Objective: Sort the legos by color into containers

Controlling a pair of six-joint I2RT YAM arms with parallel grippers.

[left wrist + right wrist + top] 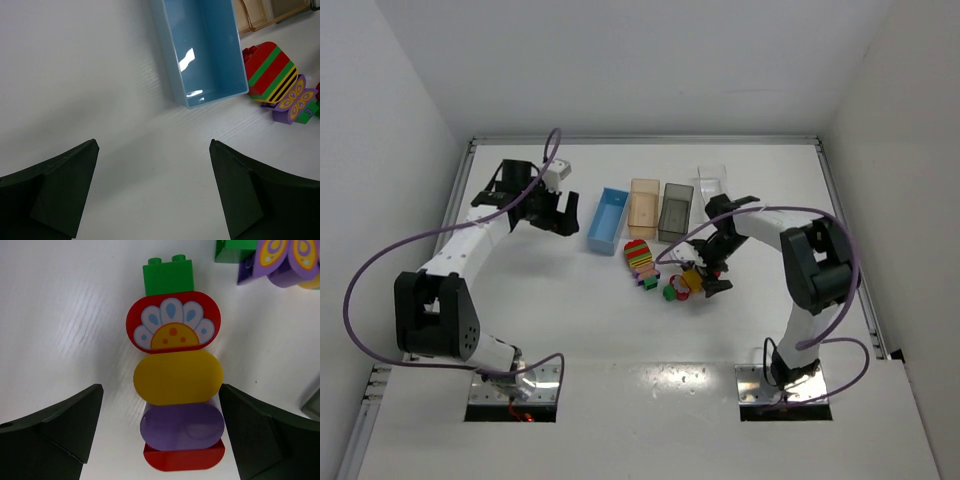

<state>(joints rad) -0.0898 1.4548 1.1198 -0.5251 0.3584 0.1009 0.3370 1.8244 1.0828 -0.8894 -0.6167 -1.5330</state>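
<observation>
Wide and empty, the right claw [159, 407] hung over a joined green-red-yellow-purple plastic brick stack [176, 380], so picking seemed to be starting; next it needed lowering and pinching. The left claw [154, 170] hung wide.

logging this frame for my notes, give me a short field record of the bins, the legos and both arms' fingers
bins: light blue bin, pale orange bin, dark grey bin, clear bin, side by side in a row
light blue bin contents: none seen
legos: striped stack by the blue bin's near end; joined column of green, red, yellow, purple and red pieces
left fingers: open, over bare table, holding nothing
right fingers: open, either side of the column, gaps showing
</observation>
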